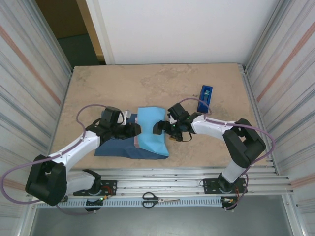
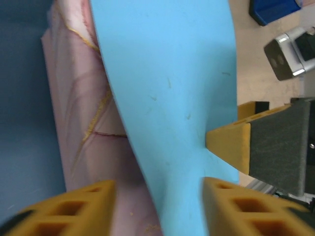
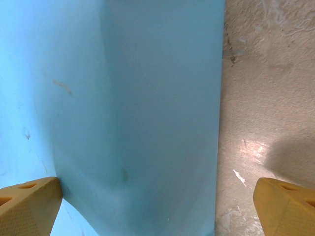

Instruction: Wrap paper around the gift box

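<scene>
The paper [image 1: 150, 132] lies mid-table, its sky-blue face folded up over the gift box [image 1: 135, 143], while its navy face [image 1: 114, 148] stays flat to the left. In the left wrist view the pink marbled gift box [image 2: 83, 113] shows beside the sky-blue paper [image 2: 167, 83]. My left gripper [image 1: 133, 129] [image 2: 157, 206] is open, its jaws astride the flap's edge and the box side. My right gripper [image 1: 165, 129] [image 3: 157, 209] stands wide open at the flap's right side, over the paper [image 3: 123, 98]. One of its fingers [image 2: 231, 145] touches the flap.
A dark-blue tape dispenser [image 1: 205, 97] stands on the table to the right, behind the right arm. Scissors [image 1: 160, 199] lie on the rail at the near edge. Corrugated metal walls close in both sides. Bare tabletop [image 3: 266, 98] lies right of the paper.
</scene>
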